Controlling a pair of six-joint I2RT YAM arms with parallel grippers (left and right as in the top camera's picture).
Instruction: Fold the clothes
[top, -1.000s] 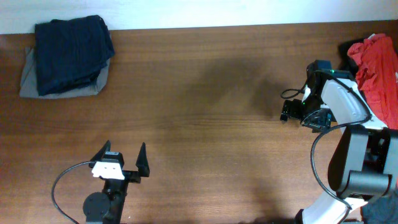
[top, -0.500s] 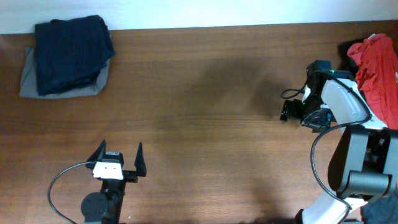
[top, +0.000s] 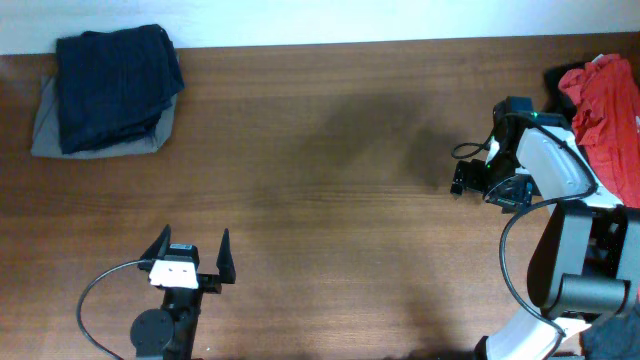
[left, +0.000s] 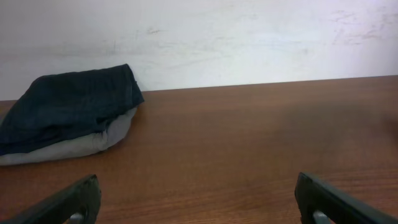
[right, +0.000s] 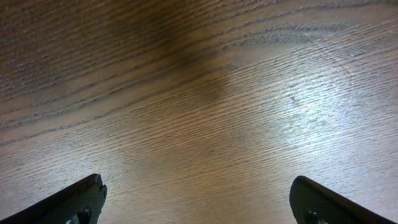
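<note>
Reddish-brown surface (top: 330, 200) with fine darker wood grain, dark navy-blue trousers (top: 115, 85) over a plain grey-khaki garment (top: 50, 135) at the surface's far left corner, bright red garment (top: 610, 100) at its right edge, off-white scuffed wall (left: 249, 37) behind it, black left gripper (top: 195, 240) with a white block.

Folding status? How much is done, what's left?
Done: dark navy folded trousers stacked on folded grey garment, far-left corner. In hand: nothing; left gripper and right gripper both open, empty. Left: crumpled red garment at the right edge, unfolded.
</note>
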